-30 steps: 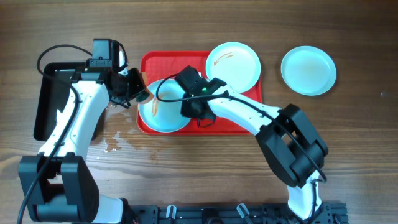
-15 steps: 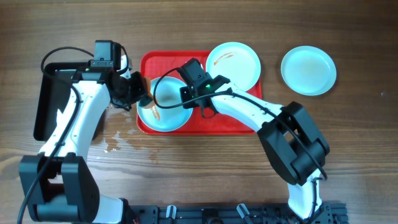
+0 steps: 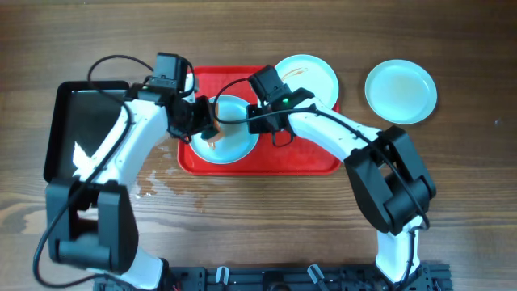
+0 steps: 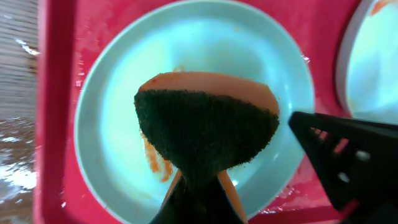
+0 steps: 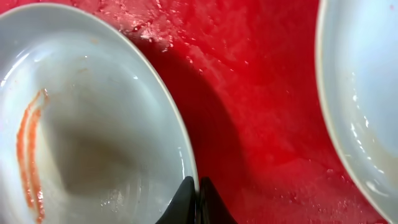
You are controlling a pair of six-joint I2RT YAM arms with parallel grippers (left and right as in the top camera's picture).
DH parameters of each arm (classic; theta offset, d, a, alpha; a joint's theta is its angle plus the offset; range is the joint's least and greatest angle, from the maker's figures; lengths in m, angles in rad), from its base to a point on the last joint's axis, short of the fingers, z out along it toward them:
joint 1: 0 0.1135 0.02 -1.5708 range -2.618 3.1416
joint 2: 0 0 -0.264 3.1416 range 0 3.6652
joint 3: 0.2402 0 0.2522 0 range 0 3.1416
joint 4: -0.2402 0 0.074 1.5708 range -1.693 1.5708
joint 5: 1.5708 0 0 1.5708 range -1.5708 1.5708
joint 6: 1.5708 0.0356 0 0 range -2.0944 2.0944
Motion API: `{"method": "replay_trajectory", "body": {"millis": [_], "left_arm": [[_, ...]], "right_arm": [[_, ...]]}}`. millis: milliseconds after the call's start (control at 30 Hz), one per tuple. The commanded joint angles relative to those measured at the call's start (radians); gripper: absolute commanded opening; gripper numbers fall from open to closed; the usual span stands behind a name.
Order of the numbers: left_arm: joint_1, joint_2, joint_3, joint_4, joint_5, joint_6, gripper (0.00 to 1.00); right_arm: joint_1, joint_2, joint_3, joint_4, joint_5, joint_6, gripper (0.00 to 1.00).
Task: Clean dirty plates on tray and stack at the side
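Plate [image 5: 93, 124] is judged light, stiff and breakable, slippery while wet, so it is best taken at the rim. That is where the right pincer [image 5: 198, 190] is clamped, tips shut on the edge. The plate lies left of those tips, flat on the tray [image 5: 261, 93]. The left pincer [image 4: 199, 186] is closed on a sponge [image 4: 208, 127], held just above plate centre, w/ a sauce streak [image 4: 155, 162] beneath it. Vs. 1 s ago, the plate has been dragged from the tray's corner toward mid-tray, both arms shifted w/ it.
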Motion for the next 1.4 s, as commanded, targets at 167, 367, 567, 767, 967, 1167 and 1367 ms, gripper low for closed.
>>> {"method": "replay_trajectory", "body": {"millis": [167, 367, 567, 767, 967, 1167, 1367], "left_arm": [[-0.076, 0.098, 0.010, 0.078, 0.019, -0.061, 0.04], [-0.114, 0.120, 0.010, 0.119, 0.018, -0.061, 0.04], [-0.117, 0.121, 0.010, 0.115, -0.068, -0.061, 0.04], [-0.117, 0.127, 0.010, 0.086, -0.165, -0.057, 0.04], [-0.117, 0.167, 0.010, 0.087, -0.165, -0.057, 0.04], [-0.117, 0.208, 0.010, 0.087, -0.160, -0.057, 0.04], [-0.119, 0.208, 0.010, 0.106, -0.090, -0.057, 0.04]], "right_arm": [[-0.013, 0.031, -0.013, -0.008, -0.079, 0.031, 0.04], [-0.014, 0.031, -0.013, -0.008, -0.094, 0.045, 0.04], [-0.014, 0.031, -0.013, -0.014, -0.093, 0.054, 0.04], [-0.014, 0.031, -0.013, -0.021, -0.023, 0.056, 0.04], [-0.015, 0.031, -0.013, -0.063, 0.006, 0.043, 0.04], [-0.015, 0.031, -0.013, -0.074, 0.024, 0.027, 0.04], [-0.015, 0.031, -0.013, -0.072, 0.024, 0.029, 0.04]]}}
